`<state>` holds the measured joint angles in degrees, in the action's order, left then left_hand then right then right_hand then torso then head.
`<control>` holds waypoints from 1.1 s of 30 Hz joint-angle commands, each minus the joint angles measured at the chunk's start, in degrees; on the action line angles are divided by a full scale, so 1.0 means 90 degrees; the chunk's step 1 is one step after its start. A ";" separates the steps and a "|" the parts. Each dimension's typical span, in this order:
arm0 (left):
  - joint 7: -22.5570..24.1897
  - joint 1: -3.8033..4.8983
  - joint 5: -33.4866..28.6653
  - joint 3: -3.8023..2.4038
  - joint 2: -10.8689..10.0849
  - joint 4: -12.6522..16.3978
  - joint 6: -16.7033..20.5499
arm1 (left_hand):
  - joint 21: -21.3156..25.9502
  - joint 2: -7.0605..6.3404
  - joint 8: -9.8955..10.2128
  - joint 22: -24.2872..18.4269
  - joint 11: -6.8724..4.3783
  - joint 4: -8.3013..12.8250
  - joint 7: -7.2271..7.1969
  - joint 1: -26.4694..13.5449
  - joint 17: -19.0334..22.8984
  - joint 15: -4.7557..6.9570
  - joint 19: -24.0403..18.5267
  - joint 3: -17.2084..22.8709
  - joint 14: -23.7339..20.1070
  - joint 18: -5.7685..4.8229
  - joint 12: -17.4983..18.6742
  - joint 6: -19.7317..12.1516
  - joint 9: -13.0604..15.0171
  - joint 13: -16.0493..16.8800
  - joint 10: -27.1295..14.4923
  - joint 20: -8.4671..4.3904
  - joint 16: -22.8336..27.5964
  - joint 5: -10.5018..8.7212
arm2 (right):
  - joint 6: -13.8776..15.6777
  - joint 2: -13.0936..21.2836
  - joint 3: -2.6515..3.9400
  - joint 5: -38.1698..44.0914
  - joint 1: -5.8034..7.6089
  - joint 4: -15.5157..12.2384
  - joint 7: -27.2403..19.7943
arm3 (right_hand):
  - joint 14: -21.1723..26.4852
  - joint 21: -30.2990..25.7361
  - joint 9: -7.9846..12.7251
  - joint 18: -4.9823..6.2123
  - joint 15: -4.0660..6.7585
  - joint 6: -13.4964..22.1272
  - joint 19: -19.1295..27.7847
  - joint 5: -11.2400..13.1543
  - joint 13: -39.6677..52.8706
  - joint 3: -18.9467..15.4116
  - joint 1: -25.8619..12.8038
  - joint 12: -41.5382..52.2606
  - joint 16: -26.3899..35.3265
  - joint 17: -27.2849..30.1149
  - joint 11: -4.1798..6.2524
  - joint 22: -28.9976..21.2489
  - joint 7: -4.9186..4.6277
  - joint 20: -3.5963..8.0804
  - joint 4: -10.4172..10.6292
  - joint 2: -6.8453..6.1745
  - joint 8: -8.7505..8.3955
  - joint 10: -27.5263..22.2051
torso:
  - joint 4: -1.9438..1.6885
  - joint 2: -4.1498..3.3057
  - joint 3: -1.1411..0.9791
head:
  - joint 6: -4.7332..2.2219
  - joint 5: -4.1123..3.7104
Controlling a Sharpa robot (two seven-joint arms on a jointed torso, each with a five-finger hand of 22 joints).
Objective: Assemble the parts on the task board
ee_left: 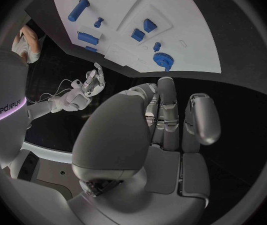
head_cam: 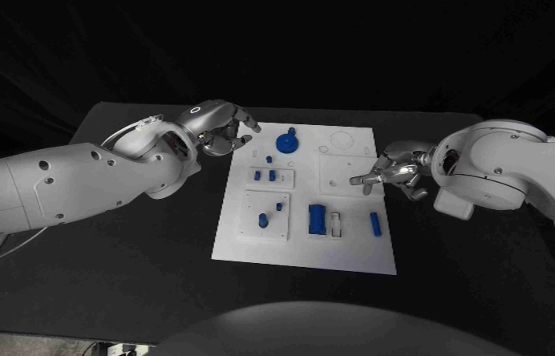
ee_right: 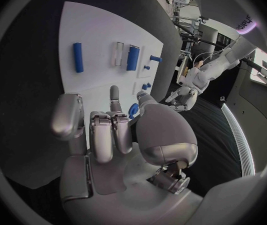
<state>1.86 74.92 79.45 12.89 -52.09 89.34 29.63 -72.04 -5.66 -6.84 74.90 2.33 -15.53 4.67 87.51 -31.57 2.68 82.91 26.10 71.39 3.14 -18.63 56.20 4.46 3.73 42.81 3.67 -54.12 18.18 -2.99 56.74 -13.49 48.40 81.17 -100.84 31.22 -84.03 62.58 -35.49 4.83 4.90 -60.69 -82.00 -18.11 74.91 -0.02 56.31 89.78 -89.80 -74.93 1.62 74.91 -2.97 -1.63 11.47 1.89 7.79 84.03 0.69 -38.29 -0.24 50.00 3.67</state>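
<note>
The white task board lies in the middle of the black table. Blue parts sit on it: a gear at the far end, two small blocks, a peg, a larger block and a cylinder. My left hand hovers at the board's far left corner, fingers loosely bent, holding nothing. My right hand hangs over the board's right edge with fingers apart and nothing in them. The left wrist view shows the gear just beyond my left hand. The right wrist view shows the cylinder beyond my right hand.
Black tabletop surrounds the board on every side. A pale frame-shaped piece lies beside the larger block. The board's far right quarter carries only faint white outlines.
</note>
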 commanded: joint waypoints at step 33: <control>0.0031 0.0001 0.0029 -0.0003 0.0026 0.0009 0.0015 | -0.0005 -0.0030 -0.0028 0.1154 -0.0005 -0.0004 -0.0001 0.0064 0.0010 -0.0018 -0.0042 0.0118 -0.0016 0.0050 -0.0035 0.0036 -0.0011 -0.0009 0.0048 0.0012 -0.0021 -0.0079 | -0.1644 -0.0581 -0.0005 0.1968 -0.0370 0.0725 0.0864 | -0.0664 -0.0075 -0.0442 0.0018 0.0115 -0.0285 -0.0062 0.0456 0.1677 0.0042 0.0082 0.0024 -0.0022 -0.1675 0.0125 0.0929 0.0174 0.0125 -0.0332 0.0060 0.0282 0.0663 | -0.0003 -0.0008 0.0001 | 0.0000 -0.0071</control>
<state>1.84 74.92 79.46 12.90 -51.96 89.36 29.68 -72.04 -5.80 -6.84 74.90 2.33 -15.55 4.67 87.81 -31.50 2.68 82.91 26.83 71.39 3.14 -18.63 56.19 4.45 3.73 42.81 3.67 -54.12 17.62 -15.82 51.60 -13.51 65.09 77.98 -94.38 38.47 -83.82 62.11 -39.55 4.83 5.76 -63.08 -82.82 -13.83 74.91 0.34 56.70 89.78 -89.80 -74.91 2.66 74.94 -0.98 -0.82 8.77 2.26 10.40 83.85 0.64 -38.38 -0.23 50.00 3.04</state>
